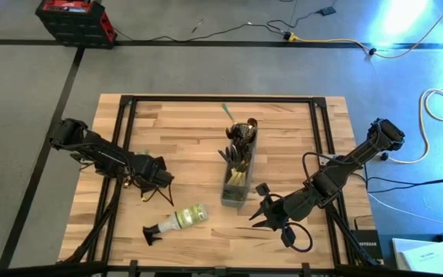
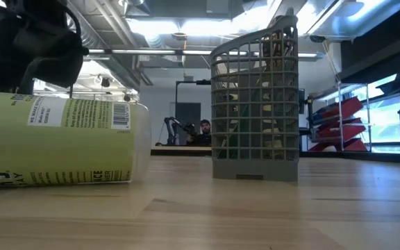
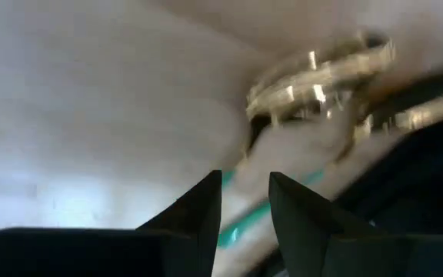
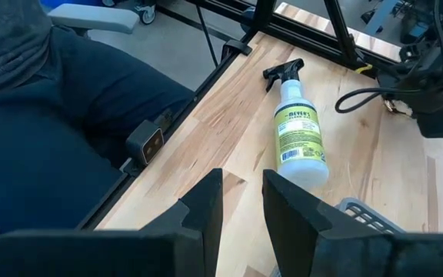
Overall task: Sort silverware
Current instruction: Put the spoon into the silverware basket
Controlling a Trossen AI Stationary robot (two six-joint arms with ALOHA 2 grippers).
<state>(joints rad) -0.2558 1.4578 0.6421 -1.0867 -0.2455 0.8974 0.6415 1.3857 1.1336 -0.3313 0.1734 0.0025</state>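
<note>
Since nearly all the silverware [image 1: 239,154] stands packed upright in the grey caddy [image 1: 235,192] mid-table, there's little left to sort. One green-handled piece [image 1: 227,112] sticks out past the caddy's far end. L gripper [image 1: 151,187] hangs near the left edge, fingers a narrow gap apart, holding nothing. R gripper [image 1: 264,209] sits beside the caddy's near end, same narrow gap, empty. A spray bottle [image 1: 181,221] lies on its side btwn them, probably stray.
</note>
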